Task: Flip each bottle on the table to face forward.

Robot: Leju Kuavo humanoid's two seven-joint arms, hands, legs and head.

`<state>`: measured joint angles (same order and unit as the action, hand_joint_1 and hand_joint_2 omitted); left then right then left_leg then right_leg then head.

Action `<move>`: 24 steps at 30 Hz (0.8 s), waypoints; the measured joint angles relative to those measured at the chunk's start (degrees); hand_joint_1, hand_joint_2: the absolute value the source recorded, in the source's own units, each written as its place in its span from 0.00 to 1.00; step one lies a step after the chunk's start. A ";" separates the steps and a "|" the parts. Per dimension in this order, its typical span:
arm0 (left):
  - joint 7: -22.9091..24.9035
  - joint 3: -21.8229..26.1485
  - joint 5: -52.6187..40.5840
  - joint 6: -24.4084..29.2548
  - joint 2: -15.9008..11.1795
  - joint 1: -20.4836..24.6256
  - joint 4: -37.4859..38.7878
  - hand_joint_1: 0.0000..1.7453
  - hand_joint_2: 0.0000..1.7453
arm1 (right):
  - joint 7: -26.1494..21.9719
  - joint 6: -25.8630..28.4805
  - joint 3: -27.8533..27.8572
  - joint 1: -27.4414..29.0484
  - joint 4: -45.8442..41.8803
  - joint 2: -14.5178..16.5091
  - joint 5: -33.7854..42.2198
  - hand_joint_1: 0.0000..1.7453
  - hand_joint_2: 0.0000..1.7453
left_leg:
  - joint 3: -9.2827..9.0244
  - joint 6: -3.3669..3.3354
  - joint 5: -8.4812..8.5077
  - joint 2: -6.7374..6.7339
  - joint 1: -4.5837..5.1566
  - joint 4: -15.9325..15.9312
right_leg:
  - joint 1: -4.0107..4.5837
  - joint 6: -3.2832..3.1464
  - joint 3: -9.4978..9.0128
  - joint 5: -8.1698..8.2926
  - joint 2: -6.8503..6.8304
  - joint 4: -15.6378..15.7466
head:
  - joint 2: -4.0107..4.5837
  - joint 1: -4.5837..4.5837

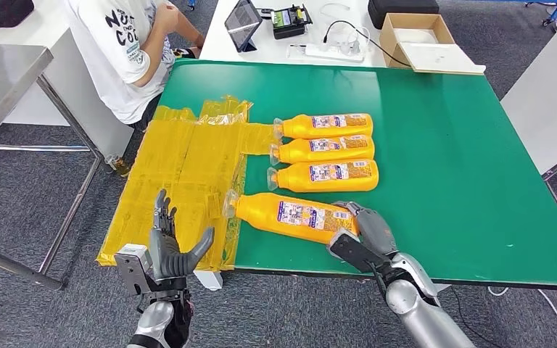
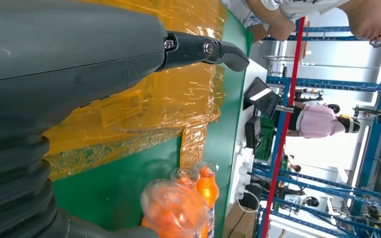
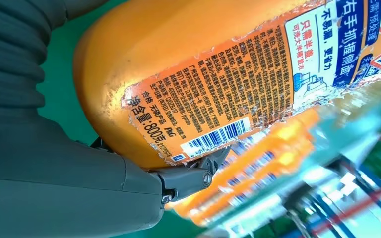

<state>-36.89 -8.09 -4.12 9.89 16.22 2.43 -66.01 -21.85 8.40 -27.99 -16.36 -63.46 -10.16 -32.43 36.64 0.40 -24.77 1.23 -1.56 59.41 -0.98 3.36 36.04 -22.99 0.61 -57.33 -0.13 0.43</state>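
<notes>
Right hand [image 1: 362,230] apparently gripping nearest bottle [image 1: 290,215], near table edge [image 1: 406,279]

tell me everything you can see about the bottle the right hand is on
The nearest bottle is orange plastic with a clear cap, held on its side above the green table, slightly skewed, apart from the three-bottle row. Its cap end hovers over the edge of the crinkled yellow film. The upward label is worn, with small print, a barcode and "800". The right hand holds its base end, fingers over the top.
</notes>
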 joint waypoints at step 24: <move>7.69 -3.37 20.86 -17.07 -0.94 -0.94 -4.65 0.00 1.00 | -15.92 12.29 16.38 12.59 -19.69 15.25 15.71 1.00 1.00 | 0.02 0.01 -0.01 -0.03 -0.02 -0.02 | 0.03 -0.02 0.07 -0.02 0.02 0.00 | 0.00 0.01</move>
<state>-29.20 -11.46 16.74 -7.18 15.28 1.50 -70.65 -37.76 20.69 -11.61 -3.77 -83.15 5.09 -16.72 36.66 0.41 -24.78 1.20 -1.59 59.39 -0.95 3.35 36.11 -23.00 0.63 -57.33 -0.13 0.44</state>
